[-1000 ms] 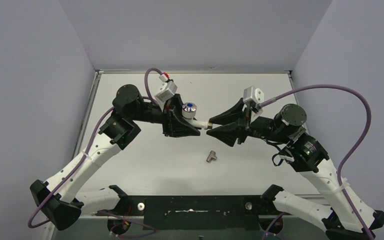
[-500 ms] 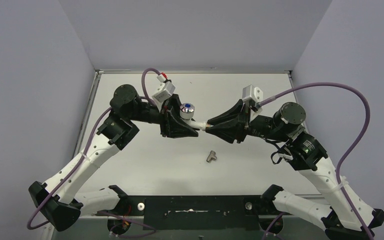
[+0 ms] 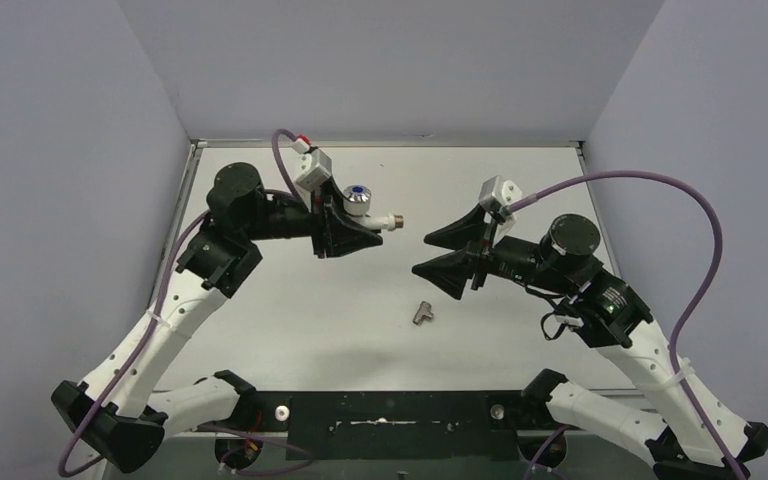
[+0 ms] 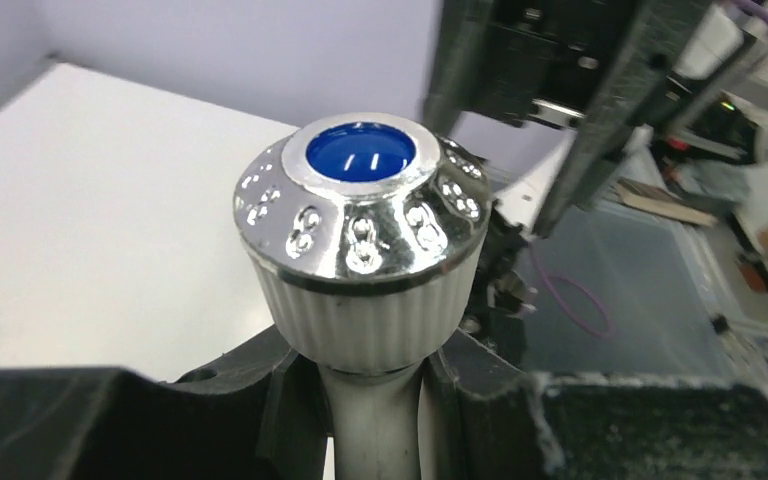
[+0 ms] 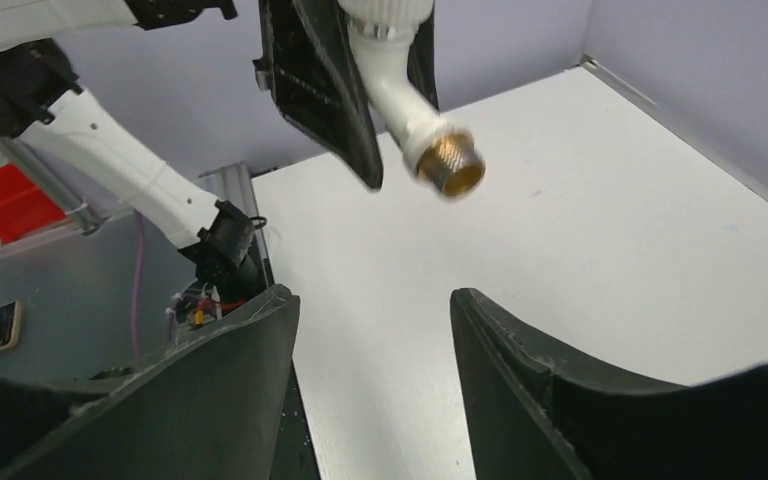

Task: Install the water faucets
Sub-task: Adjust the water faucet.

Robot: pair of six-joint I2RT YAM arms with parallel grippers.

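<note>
White bench (image 3: 290, 330), grey walls (image 3: 80, 150). Top camera: my left gripper (image 3: 372, 232), upper centre-left, is clamped on the white faucet (image 3: 384, 218) (blue-dot knob (image 3: 357, 197) up, brass end (image 3: 397, 221) pointing right). My right gripper (image 3: 421, 254) gapes empty beside it, apart. A small metal fitting (image 3: 422, 313) lies on the bench, lower centre. Left wrist: the knob fills mid-frame, its stem pinched. Right wrist: jaws spread along the bottom, the brass end hanging upper centre.

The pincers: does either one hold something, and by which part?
The left pincer holds the white faucet by its stem under the chrome knob; the right pincer is open and empty.
</note>
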